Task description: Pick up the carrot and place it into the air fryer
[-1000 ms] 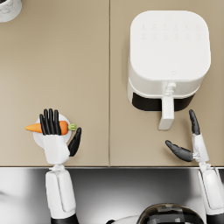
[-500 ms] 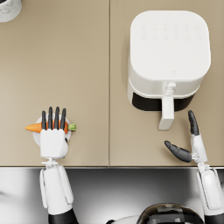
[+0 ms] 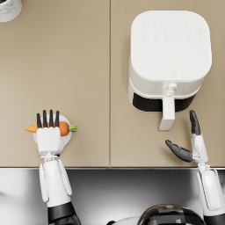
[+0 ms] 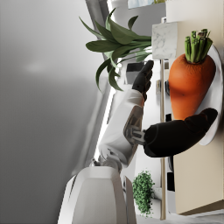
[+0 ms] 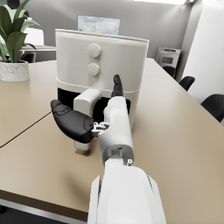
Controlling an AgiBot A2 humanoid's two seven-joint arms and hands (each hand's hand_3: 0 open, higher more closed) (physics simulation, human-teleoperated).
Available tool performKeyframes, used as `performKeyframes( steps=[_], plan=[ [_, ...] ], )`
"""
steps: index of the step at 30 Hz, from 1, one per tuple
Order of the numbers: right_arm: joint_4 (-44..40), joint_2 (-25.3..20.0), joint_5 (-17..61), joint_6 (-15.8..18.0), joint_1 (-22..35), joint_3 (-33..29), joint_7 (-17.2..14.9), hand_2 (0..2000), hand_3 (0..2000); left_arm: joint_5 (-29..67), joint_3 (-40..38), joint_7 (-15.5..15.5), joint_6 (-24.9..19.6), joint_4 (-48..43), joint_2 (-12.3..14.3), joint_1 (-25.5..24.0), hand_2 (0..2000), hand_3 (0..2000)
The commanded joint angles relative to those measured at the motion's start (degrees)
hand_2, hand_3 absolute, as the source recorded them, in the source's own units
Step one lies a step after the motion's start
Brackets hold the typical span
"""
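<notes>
The carrot (image 3: 64,128) is lying on a plate (image 3: 67,137), being covered but not visibly grasped by the left hand (image 3: 48,132), while the right hand (image 3: 190,143) is being held released beside the fryer (image 3: 169,57).

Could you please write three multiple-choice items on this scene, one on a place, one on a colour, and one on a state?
1. Where does the carrot lie?
A. on a small white plate
B. inside the air fryer
C. in the right hand

2. What colour is the air fryer's body?
A. black
B. white
C. red

3. What is the state of the right hand?
A. it holds the carrot
B. it grips the fryer handle
C. it is open, holding nothing

Answers:
1 A: the head view shows the carrot across the plate, under the left hand.
2 B: both the head and right wrist views show a white shell.
3 C: its fingers are spread, apart from the handle.
</notes>
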Motion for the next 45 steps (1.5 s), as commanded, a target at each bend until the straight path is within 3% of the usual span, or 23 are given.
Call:
performKeyframes(
  steps=[1,10,11,12,15,16,19,23,27,34,40,45],
  plan=[
    [0.24,-0.34,0.00,0.00,0.63,-0.51,0.00,0,0,0.04,0.96,0.03,0.55,4.15,-0.08,1.62,0,0],
    [0.78,-1.22,-0.01,0.00,0.51,-0.85,0.00,0,0,0.14,3.09,-0.25,5.97,10.76,-0.26,4.03,0,0],
    [0.91,-1.34,-0.01,0.00,0.57,-0.97,0.00,0,0,0.16,3.12,-0.53,6.85,11.37,-0.32,4.30,1361,327],
    [0.91,-1.44,-0.01,0.00,0.55,-1.04,0.00,0,0,0.16,3.19,-0.58,6.25,12.29,-0.34,4.82,2000,653],
    [0.44,-1.51,-0.01,0.00,-0.05,-0.82,0.00,0,0,0.12,3.50,-0.29,10.35,14.72,-0.37,5.49,2000,1633],
    [-0.32,-1.73,-0.01,0.00,0.28,-0.60,0.00,0,0,0.07,3.63,2.50,14.68,15.36,-0.31,6.01,2000,1960],
    [-2.91,-2.16,-0.01,0.00,0.71,-0.51,0.00,0,0,0.10,2.91,8.58,20.96,10.12,-0.08,4.45,2000,2000],
    [-7.00,-2.78,-0.01,0.00,1.57,-0.80,0.00,0,0,-4.81,2.15,11.50,23.37,-3.04,0.54,1.12,2000,2000],
    [-11.51,-3.18,-0.01,0.00,1.77,-0.62,0.00,0,0,-14.76,2.33,12.26,23.95,-12.92,0.24,2.42,2000,2000],
    [-17.27,-5.04,-0.02,0.00,5.13,3.63,0.00,0,0,-32.24,3.83,12.49,23.96,-18.89,-0.10,4.62,2000,2000],
    [-24.30,-7.98,-0.02,0.00,10.08,9.92,0.00,0,0,-37.72,5.07,12.52,23.88,-21.31,0.24,4.36,2000,2000],
    [-28.51,-8.41,0.24,-7.21,12.34,15.12,0.18,0,0,-38.42,6.65,12.53,23.85,-22.47,0.49,3.82,2000,2000]
  ],
)
